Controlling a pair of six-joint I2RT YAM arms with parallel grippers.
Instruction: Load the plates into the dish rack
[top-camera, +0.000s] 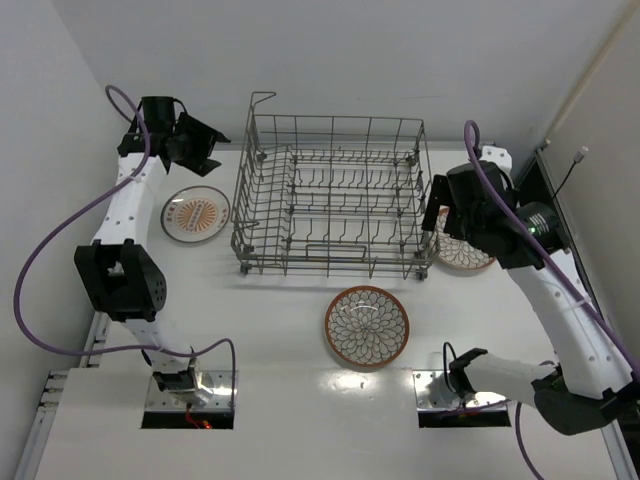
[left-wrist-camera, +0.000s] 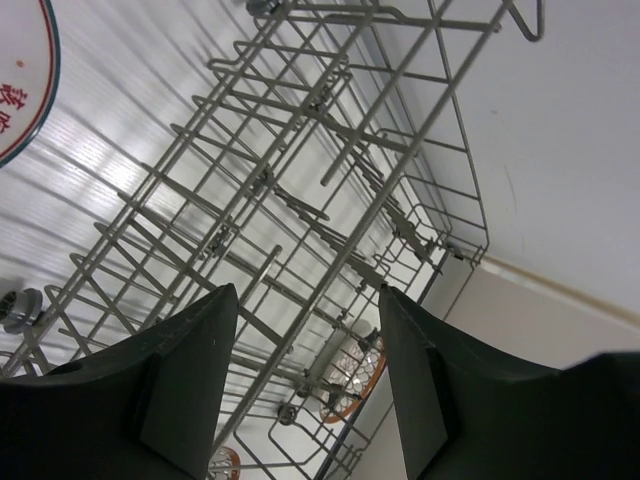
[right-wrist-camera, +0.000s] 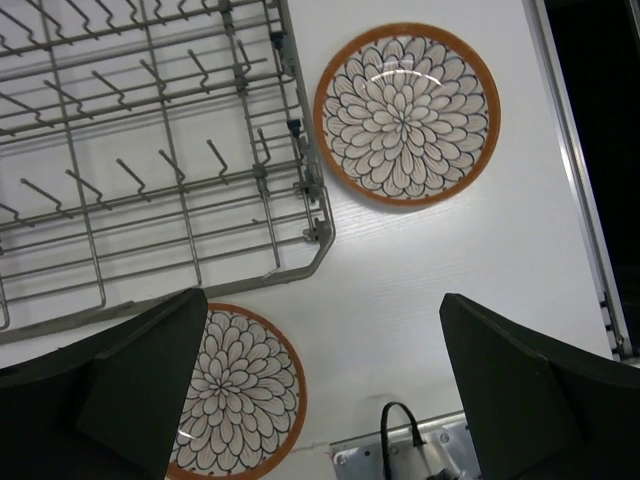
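White tabletop (top-camera: 280, 330): all three plates (top-camera: 367, 326) lie outside the empty dish rack (top-camera: 335, 265); my left fingers (left-wrist-camera: 190, 380) and right fingers (right-wrist-camera: 530, 400) are spread, grasping nothing.

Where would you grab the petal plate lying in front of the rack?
Probably its rim at the near edge, from above: the petal plate lies flat on the table, so only the rim offers a pinch, and the dish rack crowds its far side.
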